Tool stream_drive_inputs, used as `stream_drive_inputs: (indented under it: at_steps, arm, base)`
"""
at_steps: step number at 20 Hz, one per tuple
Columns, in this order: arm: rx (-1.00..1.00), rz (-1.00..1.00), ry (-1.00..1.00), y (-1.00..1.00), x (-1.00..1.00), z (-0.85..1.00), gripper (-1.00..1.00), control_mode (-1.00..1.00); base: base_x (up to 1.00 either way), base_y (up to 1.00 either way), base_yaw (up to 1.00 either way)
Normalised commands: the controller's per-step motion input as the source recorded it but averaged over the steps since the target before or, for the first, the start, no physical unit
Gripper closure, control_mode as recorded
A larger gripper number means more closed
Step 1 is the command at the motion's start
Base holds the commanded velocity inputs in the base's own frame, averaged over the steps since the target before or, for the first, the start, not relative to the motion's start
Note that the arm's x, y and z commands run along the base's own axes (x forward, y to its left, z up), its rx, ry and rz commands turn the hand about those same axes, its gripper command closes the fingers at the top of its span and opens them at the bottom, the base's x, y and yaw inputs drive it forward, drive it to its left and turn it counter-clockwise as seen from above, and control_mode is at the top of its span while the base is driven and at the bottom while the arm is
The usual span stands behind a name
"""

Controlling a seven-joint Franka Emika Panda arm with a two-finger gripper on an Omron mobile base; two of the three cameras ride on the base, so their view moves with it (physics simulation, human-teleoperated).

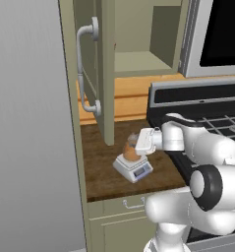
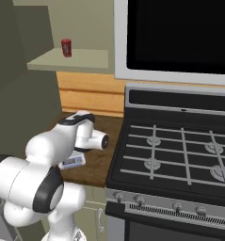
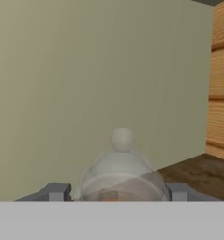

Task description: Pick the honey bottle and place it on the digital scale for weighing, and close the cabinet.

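Note:
The amber honey bottle point(image 1: 131, 153) stands upright on the top plate of the small white digital scale point(image 1: 140, 172), on the brown counter. My gripper point(image 1: 135, 147) reaches in from the right and is shut on the bottle. In the hand view the bottle's pale clear top point(image 3: 122, 166) rises between the two dark fingertips point(image 3: 56, 191). A corner of the scale point(image 2: 72, 161) peeks out beside my arm in the right base view. The olive cabinet door point(image 1: 105, 69) with its curved grey handle point(image 1: 82, 69) stands open, just behind and left of the scale.
A black stove point(image 2: 180, 150) borders the counter on the right, under a microwave point(image 2: 180, 33). A red can point(image 2: 66, 47) sits on the open cabinet's shelf point(image 2: 81, 60). The drawer handle point(image 1: 133, 203) lies below the counter's front edge. A grey wall panel point(image 1: 30, 123) stands at the left.

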Motion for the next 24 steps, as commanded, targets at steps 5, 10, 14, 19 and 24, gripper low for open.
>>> stream_drive_inputs:
  at_steps: [5,10,14,19,24]
  arm:
    - [-0.01,0.0,-0.07,0.04,0.0,-0.17,1.0,-1.0]
    - [-0.01,0.0,-0.03,0.12,-0.01,-0.09,-1.0,-1.0]
    - [0.0,0.0,0.0,0.0,-0.18,0.0,-1.0,-1.0]
    - [0.0,0.0,-0.03,-0.01,-0.17,0.02,-1.0,-1.0]
    - [0.0,0.0,-0.12,0.0,-0.05,0.14,-1.0,-1.0]
  base:
    - [0.0,0.0,0.0]
    - [0.0,0.0,0.0]
    - [0.0,0.0,0.0]
    - [0.0,0.0,0.0]
    - [0.0,0.0,0.0]
